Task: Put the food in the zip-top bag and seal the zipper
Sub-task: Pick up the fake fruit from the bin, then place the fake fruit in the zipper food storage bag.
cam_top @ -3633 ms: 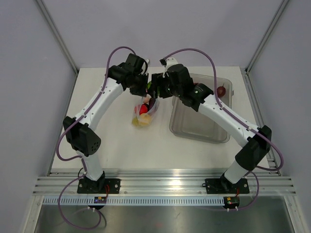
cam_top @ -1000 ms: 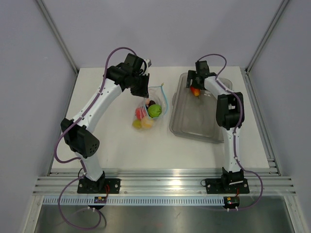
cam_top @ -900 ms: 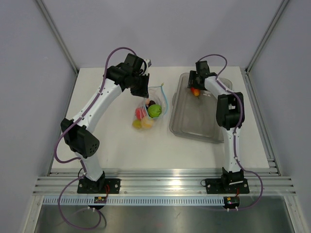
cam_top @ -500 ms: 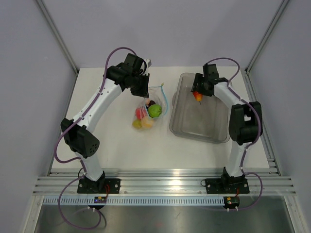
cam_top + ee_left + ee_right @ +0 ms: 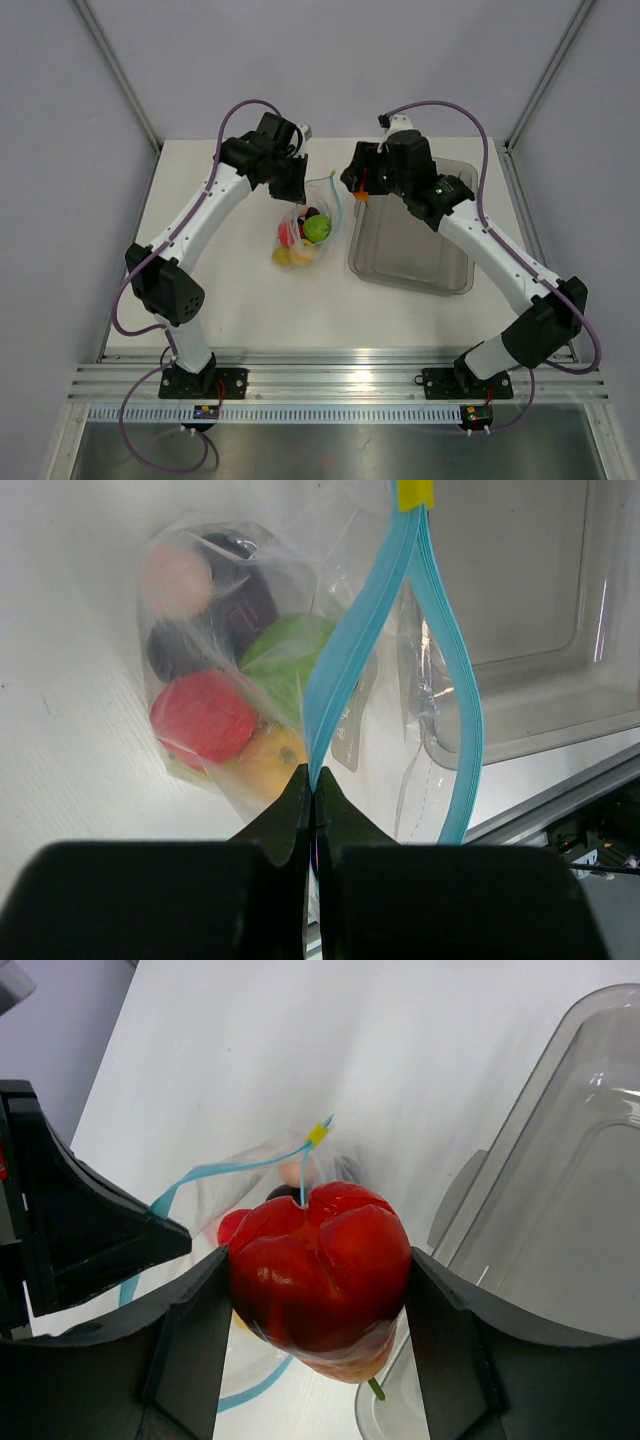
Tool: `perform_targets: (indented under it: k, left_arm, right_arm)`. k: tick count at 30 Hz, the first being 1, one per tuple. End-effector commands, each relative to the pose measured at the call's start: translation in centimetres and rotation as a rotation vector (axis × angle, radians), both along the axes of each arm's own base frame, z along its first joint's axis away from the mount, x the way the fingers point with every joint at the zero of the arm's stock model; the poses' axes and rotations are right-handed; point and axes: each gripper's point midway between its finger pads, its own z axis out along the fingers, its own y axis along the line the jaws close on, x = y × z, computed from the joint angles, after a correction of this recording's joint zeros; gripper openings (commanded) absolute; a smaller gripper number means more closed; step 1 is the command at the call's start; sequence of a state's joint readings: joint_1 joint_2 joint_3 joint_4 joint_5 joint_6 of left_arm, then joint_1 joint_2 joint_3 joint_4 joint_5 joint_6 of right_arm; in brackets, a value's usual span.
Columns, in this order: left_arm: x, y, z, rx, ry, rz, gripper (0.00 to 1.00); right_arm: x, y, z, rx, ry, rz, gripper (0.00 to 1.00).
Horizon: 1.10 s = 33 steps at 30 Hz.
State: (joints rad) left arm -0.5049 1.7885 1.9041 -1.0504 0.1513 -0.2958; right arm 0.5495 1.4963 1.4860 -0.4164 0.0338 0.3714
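Red and glossy, perhaps a toy pepper (image 5: 320,1260) sits clamped in the right hand (image 5: 318,1332) beside the bin's (image 5: 412,255) corner, while the left hand (image 5: 312,782) pinches the zipper (image 5: 345,670) of the zip-top bag (image 5: 362,718) on the surface (image 5: 230,290), its food (image 5: 205,715) blurred by plastic.

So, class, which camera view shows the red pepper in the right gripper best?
The right wrist view: the red pepper fills the frame's middle, clamped between the fingers of the right gripper. The top external view shows only an orange-red speck under that gripper. The left wrist view misses it.
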Motion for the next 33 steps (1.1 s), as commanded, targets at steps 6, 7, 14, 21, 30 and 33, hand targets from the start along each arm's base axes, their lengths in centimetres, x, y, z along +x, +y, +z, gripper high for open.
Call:
perform_targets:
  k: [6, 7, 14, 21, 30, 33]
  left_arm:
    - [-0.6, -0.5, 2.3, -0.063, -0.051, -0.013, 0.0]
    - [-0.7, -0.4, 2.1, -0.061, -0.046, -0.014, 0.0]
    - [-0.8, -0.6, 2.7, -0.079, -0.056, -0.025, 0.0]
    - [-0.7, -0.9, 2.6, -0.086, -0.056, -0.032, 0.0]
    - [-0.7, -0.5, 2.3, -0.07, -0.058, -0.03, 0.0]
    - [-0.8, -0.6, 2.3, -0.07, -0.058, -0.031, 0.0]
  right_arm:
    - [-1.4, 6.1, -1.6, -0.009, 0.046, 0.094, 0.54]
    - [-1.3, 6.4, -1.5, -0.01, 0.045, 0.097, 0.55]
    - [-0.7, 8.3, -3.3, -0.045, 0.074, 0.13, 0.78]
    - [-0.5, 8.4, -3.2, -0.05, 0.069, 0.127, 0.86]
    - [1.6, -1.5, -1.0, -0.174, -0.051, -0.196, 0.81]
    - [3.1, -8.4, -3.0, -0.189, -0.004, -0.333, 0.79]
